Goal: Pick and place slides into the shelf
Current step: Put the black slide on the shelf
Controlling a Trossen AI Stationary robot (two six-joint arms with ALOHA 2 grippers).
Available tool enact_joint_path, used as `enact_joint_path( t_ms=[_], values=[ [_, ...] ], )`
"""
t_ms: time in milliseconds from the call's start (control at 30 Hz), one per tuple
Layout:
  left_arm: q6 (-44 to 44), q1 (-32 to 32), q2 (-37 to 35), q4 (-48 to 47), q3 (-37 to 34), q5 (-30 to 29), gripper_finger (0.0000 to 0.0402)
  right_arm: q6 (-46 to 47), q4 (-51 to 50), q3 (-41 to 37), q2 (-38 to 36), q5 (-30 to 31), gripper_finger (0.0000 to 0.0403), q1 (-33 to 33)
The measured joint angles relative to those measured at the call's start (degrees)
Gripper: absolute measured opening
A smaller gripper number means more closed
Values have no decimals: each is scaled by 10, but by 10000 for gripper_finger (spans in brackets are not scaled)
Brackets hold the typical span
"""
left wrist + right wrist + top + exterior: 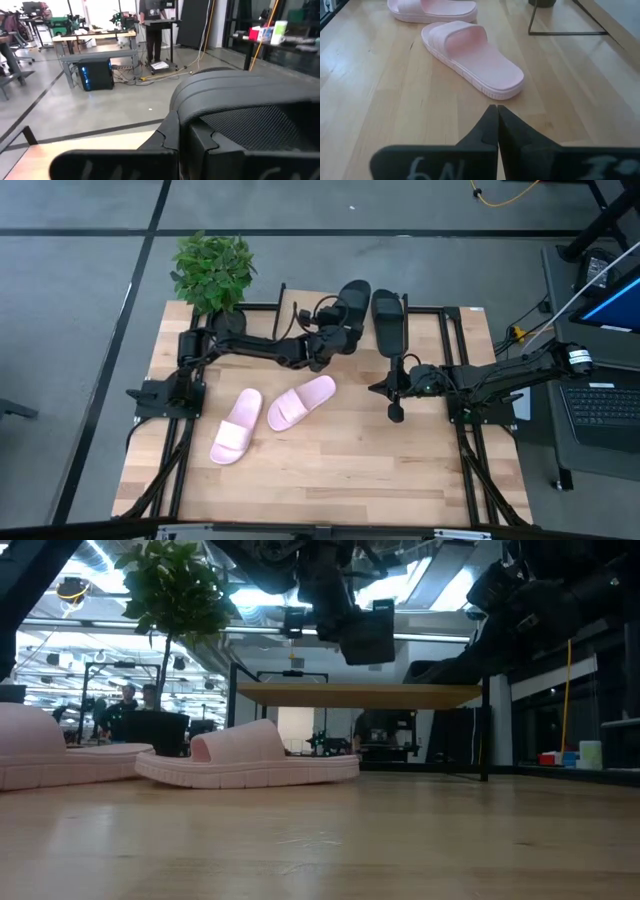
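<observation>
Pink slides loose on the bare wood, black pair at the shelf.

Nearest, the right gripper (497,131) hangs empty, fingers pressed together, aimed at the nearer pink slide (301,402) lying slantwise ahead; the other pink slide (236,425) lies beside it. Farther back, the left gripper (335,332) pinches a black slide (352,302) over the shelf (360,695), the second black slide (388,320) alongside.

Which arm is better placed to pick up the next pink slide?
Right, probably. The right hand is shut and empty, low over the table, facing the nearer pink slide. The left hand is at the shelf, shut on a black slide.
</observation>
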Motion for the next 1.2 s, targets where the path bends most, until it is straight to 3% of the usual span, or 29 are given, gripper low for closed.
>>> enact_joint_path(
  t_ms=[533, 1200],
  values=[
    [-30, 5, 26, 4, 0, -11, 1, -14, 10, 0, 0, 0, 3, 0],
    [-25, 16, 25, 2, 0, 47, 19, -16, 19, 0, 0, -1, 3, 1]
  ],
)
